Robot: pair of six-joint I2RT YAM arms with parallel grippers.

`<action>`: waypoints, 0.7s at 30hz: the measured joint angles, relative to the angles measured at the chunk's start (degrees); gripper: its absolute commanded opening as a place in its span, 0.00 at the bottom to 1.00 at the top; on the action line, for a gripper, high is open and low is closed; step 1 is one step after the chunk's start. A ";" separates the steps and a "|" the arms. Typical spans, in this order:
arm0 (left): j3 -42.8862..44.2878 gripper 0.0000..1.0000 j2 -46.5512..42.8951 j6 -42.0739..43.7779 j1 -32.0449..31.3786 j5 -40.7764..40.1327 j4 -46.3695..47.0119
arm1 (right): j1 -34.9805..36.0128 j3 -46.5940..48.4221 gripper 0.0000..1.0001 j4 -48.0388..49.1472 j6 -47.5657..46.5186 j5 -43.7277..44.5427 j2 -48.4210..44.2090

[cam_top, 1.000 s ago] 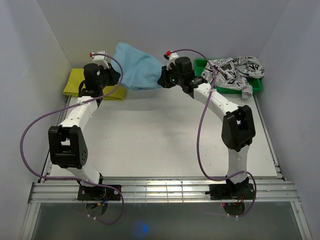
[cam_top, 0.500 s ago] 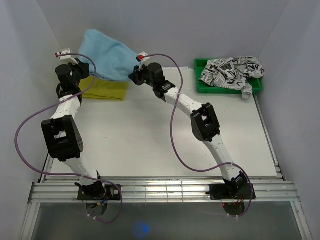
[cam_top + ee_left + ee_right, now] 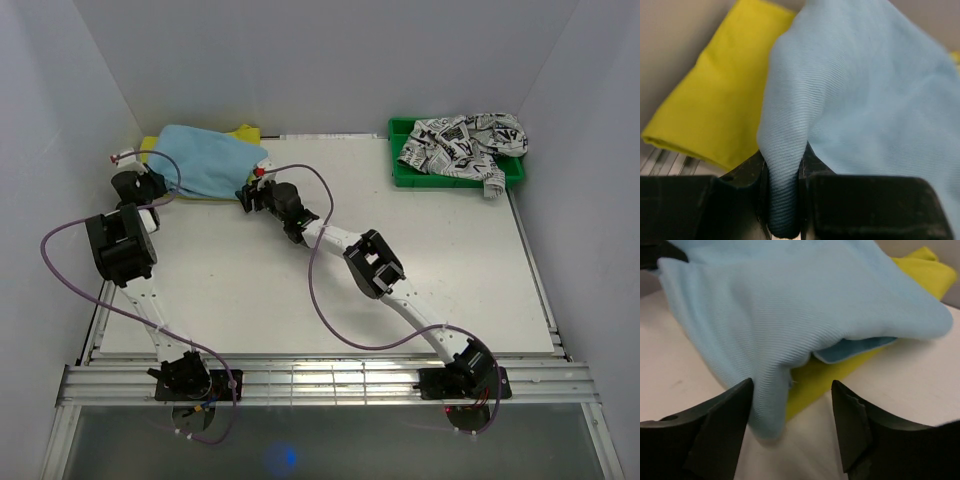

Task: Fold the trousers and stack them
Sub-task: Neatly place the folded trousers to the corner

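Note:
The light blue trousers (image 3: 205, 168), folded, lie on the yellow garment (image 3: 246, 133) at the back left of the table. My left gripper (image 3: 153, 187) sits at their left edge, shut on a pinched fold of the blue cloth (image 3: 783, 200); the yellow garment (image 3: 710, 110) shows beneath it. At the trousers' right edge, my right gripper (image 3: 249, 196) is low over the table. In the right wrist view the right gripper (image 3: 792, 390) is open; the trousers (image 3: 790, 300) droop beside its left finger, ungripped, with yellow cloth (image 3: 812, 377) under them.
A green bin (image 3: 404, 176) at the back right holds a black-on-white printed garment (image 3: 465, 143), one end hanging over the bin's rim. White walls close in the table on the left, back and right. Purple cables loop from both arms.
Both arms carried the blue trousers left and down onto the yellow garment. The right gripper opened and let go of the cloth; the left kept its hold.

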 measured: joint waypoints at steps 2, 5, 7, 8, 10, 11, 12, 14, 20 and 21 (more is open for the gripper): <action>1.66 0.00 5.11 0.68 0.90 -0.57 0.85 | -0.42 -0.15 0.93 1.44 -0.24 1.86 1.11; 7.45 0.00 9.09 0.76 1.53 -0.13 1.07 | -1.31 -2.75 0.97 3.19 -0.66 3.15 -0.44; 10.82 0.09 10.16 1.11 1.53 -0.79 -0.72 | -2.12 -5.90 0.94 3.08 -0.50 3.74 -2.86; 11.26 0.13 10.21 1.03 1.53 -1.27 -1.36 | -2.62 -6.95 0.93 2.73 -0.42 4.15 -3.93; 11.26 0.28 10.19 0.70 1.55 -2.03 -2.38 | -4.00 -9.03 0.93 2.01 -0.39 4.79 -6.29; 11.17 0.35 10.12 0.50 1.53 -2.29 -2.89 | -4.76 -9.92 0.92 1.79 -0.48 4.90 -7.52; 10.93 0.43 9.84 0.28 1.55 -2.56 -3.21 | -5.51 -10.84 0.92 1.73 -0.52 4.90 -8.81; 10.05 0.67 8.55 0.02 1.62 -4.04 -4.52 | -6.86 -12.68 0.92 1.51 -0.61 4.85 -11.63; 9.20 0.88 2.75 -0.44 3.43 -5.07 -14.84 | -10.67 -18.91 0.90 -0.81 0.07 2.49 -21.40; 9.40 0.89 1.40 0.28 3.69 -4.76 -17.88 | -11.13 -19.91 0.90 -1.66 0.48 1.84 -23.21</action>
